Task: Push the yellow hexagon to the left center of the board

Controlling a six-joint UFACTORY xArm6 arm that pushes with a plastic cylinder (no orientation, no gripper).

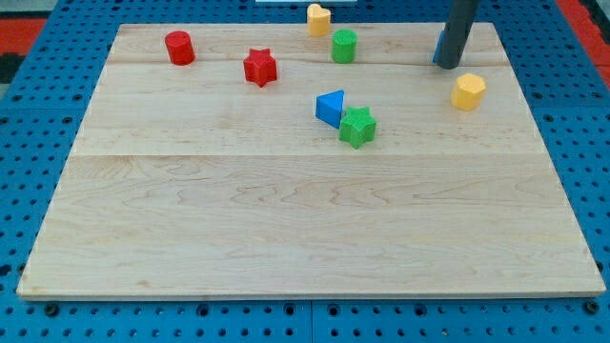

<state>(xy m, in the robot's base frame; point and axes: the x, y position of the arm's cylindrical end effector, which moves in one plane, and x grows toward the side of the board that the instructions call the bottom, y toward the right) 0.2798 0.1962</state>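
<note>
The yellow hexagon (pixel 468 91) sits near the board's right edge, toward the view's top. My tip (pixel 450 65) rests on the board just up and left of it, a small gap apart. A blue block (pixel 437 49) is mostly hidden behind the rod. The wooden board (pixel 305 238) fills most of the view.
A blue triangle (pixel 330 107) and a green star (pixel 358 126) touch near the board's middle. A red star (pixel 259 67), a red cylinder (pixel 179 48), a green cylinder (pixel 344 45) and a yellow heart (pixel 318 18) lie along the top.
</note>
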